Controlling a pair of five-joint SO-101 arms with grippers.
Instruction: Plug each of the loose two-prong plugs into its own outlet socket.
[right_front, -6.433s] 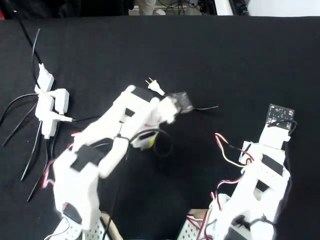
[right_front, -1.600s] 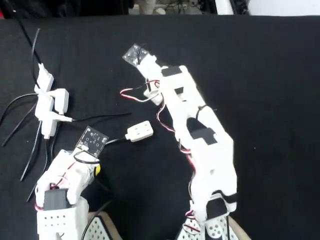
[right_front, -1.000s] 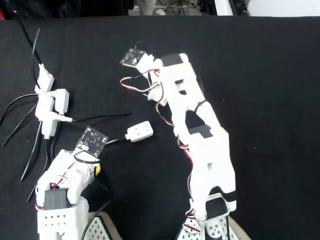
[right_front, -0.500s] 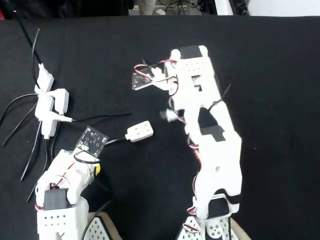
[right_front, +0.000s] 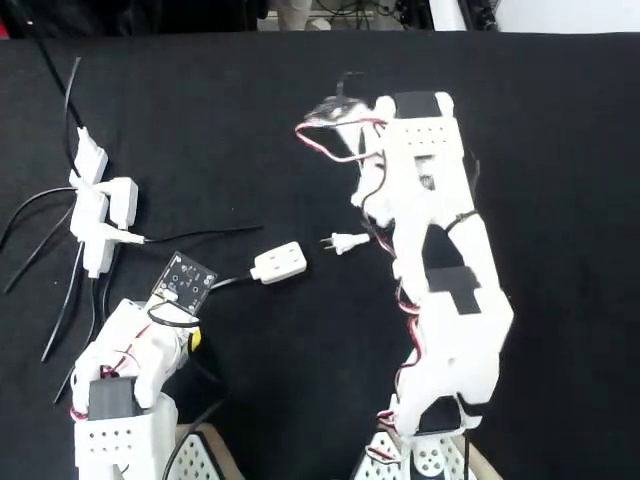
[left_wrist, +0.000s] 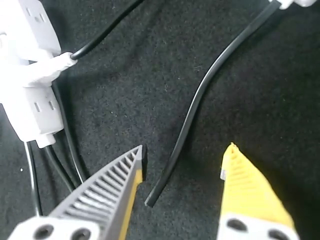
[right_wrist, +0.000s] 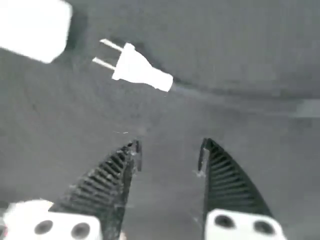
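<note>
High view: the plug (right_front: 345, 241) lies loose on the table, just beside the socket (right_front: 280, 261) but apart from it, prongs turned toward it. The right arm (right_front: 440, 250) stretches over the spot.

Left wrist view: the left pincer (left_wrist: 185, 149) gapes wide and holds nothing. A black cable (left_wrist: 200, 100) runs out ahead of it, its free end lying between the fingers. White outlets (left_wrist: 30, 65) sit ahead, off to the grey finger's side.

Right wrist view: the right pincer (right_wrist: 170, 145) is about half open and empty. The plug (right_wrist: 137, 70) lies just ahead of its tips, a little to one finger's side, and the socket (right_wrist: 35, 27) is beyond, further to that side.

The step looks like picking up the plug. I would centre the pincer over the plug's body, come down astride it and close behind the prongs, so they stay free and level. The socket seems unfixed, so a hard push may slide it; bracing it with the left pincer could help.
</note>
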